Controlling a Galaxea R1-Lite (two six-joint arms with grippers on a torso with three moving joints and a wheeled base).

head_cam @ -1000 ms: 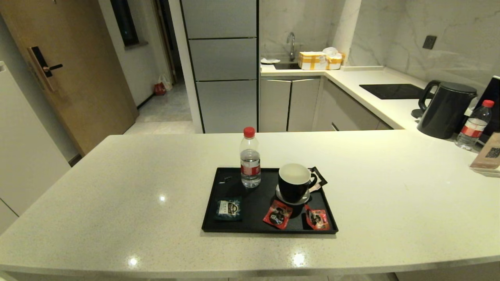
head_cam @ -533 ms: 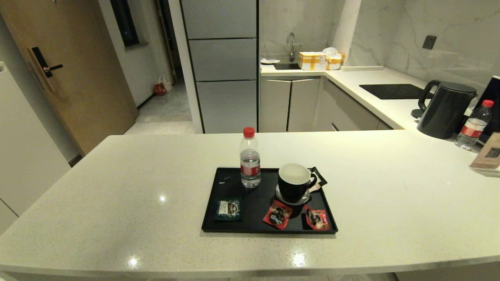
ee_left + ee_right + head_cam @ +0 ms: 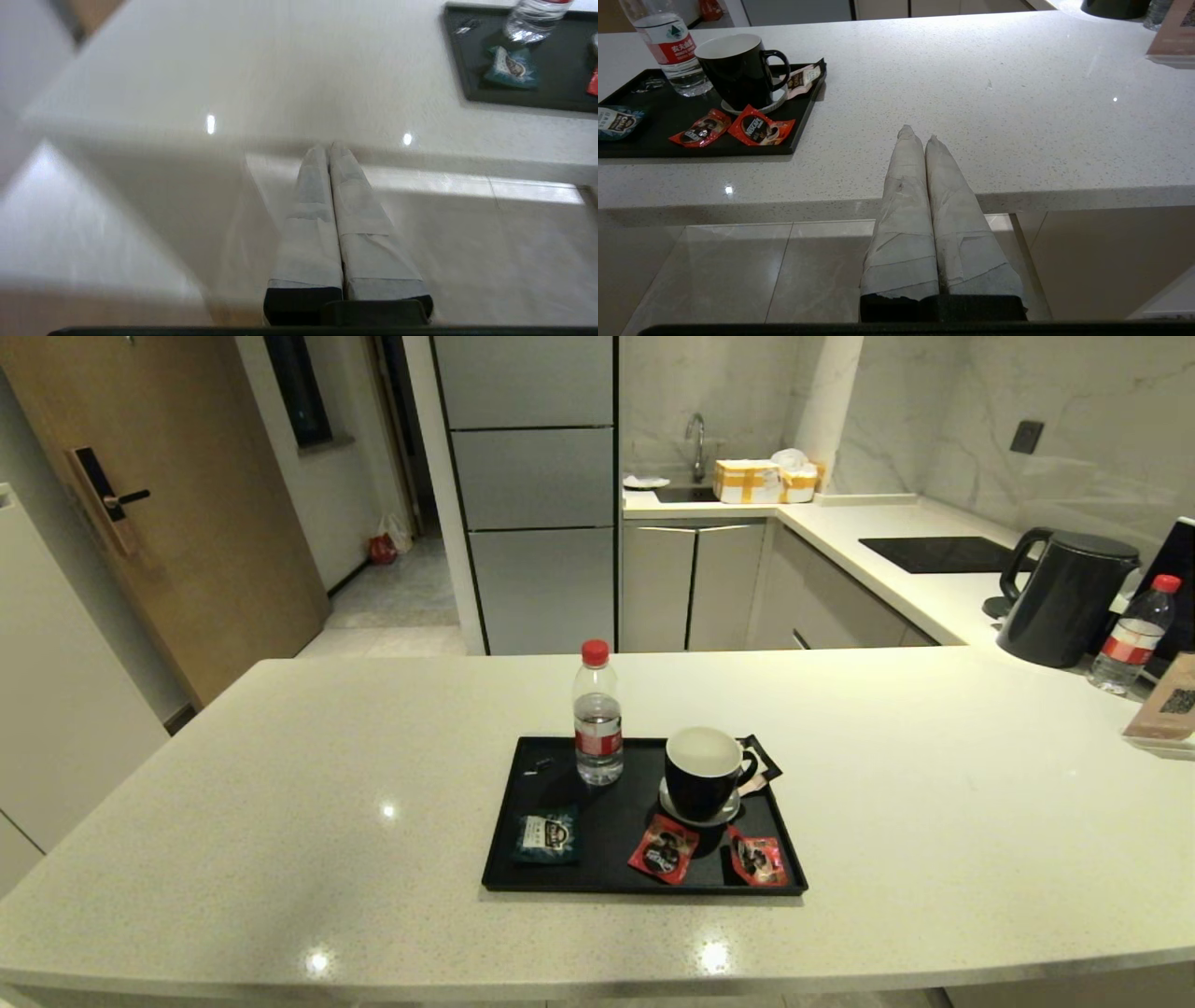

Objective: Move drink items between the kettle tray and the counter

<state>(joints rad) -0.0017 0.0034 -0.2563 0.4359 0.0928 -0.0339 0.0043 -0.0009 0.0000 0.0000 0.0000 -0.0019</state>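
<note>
Left gripper [image 3: 329, 148]: fingers pressed together, empty, held level below the counter [image 3: 280, 784] edge, lower centre of its wrist view. Right gripper [image 3: 919, 133]: fingers likewise closed, empty, at the counter edge. Kettle tray [image 3: 607, 882]: centre of head view, bearing water bottle [image 3: 597, 714] upright at its rear and teal sachet [image 3: 547, 833] front-left.

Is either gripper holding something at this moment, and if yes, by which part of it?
Nothing is held. The left gripper and the right gripper are both shut and empty, near the counter edge; the water bottle stands untouched on the tray.
</note>
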